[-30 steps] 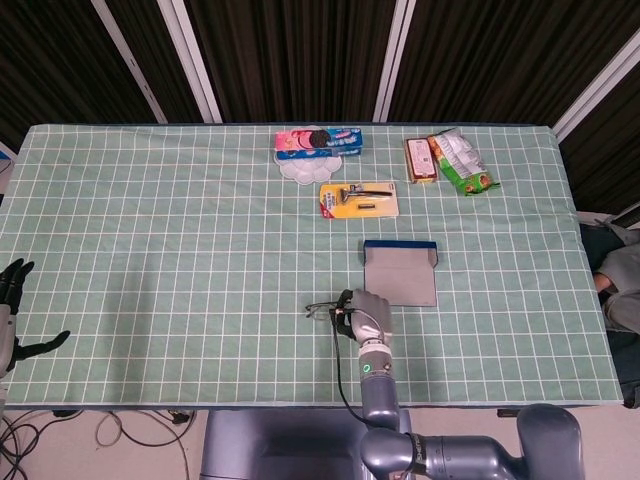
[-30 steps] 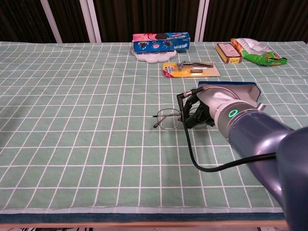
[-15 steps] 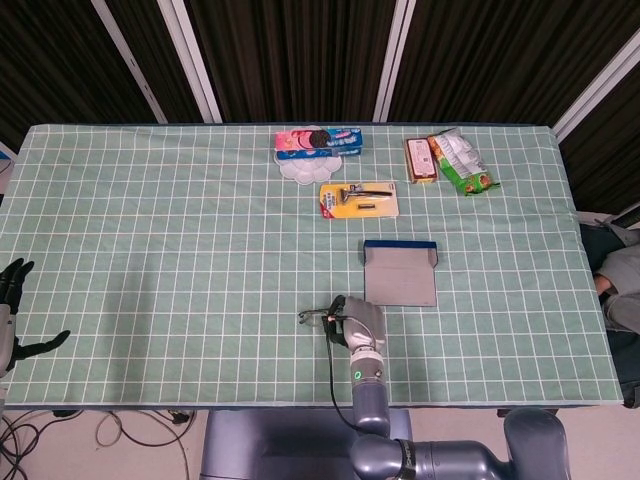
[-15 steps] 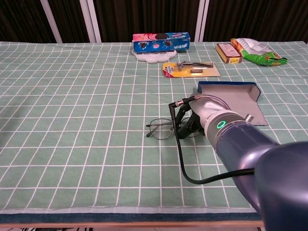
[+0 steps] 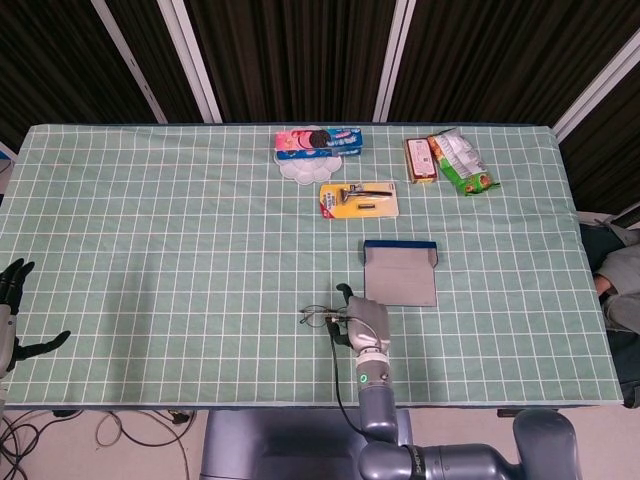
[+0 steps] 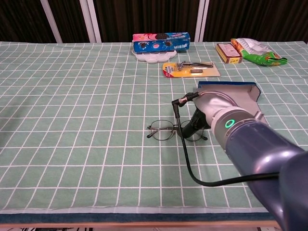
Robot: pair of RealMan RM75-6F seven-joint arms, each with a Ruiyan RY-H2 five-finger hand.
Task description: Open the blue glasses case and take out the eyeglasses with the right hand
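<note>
The blue glasses case [image 5: 400, 276] [image 6: 240, 98] lies open and flat right of the table's middle, showing its grey lining. The thin-framed eyeglasses [image 5: 318, 318] [image 6: 163, 131] lie on the green checked cloth just left of the case's near corner. My right hand [image 5: 366, 322] [image 6: 211, 111] hovers over their right lens, its dark fingertips [image 6: 195, 127] close to the frame and its thumb standing apart; the hand hides that lens in the head view. My left hand [image 5: 12, 312] hangs at the table's left edge with fingers spread, holding nothing.
Along the far side sit a blue cookie box [image 5: 318, 142] on a white plate [image 5: 306, 169], a yellow razor pack [image 5: 359, 200], a small snack box [image 5: 420, 160] and a green bag [image 5: 460, 160]. A black cable [image 6: 192, 163] trails from my right wrist.
My right hand carried the eyeglasses left and nearer to me, then opened to release them. The eyeglasses stayed lying on the cloth. The left hand has not moved.
</note>
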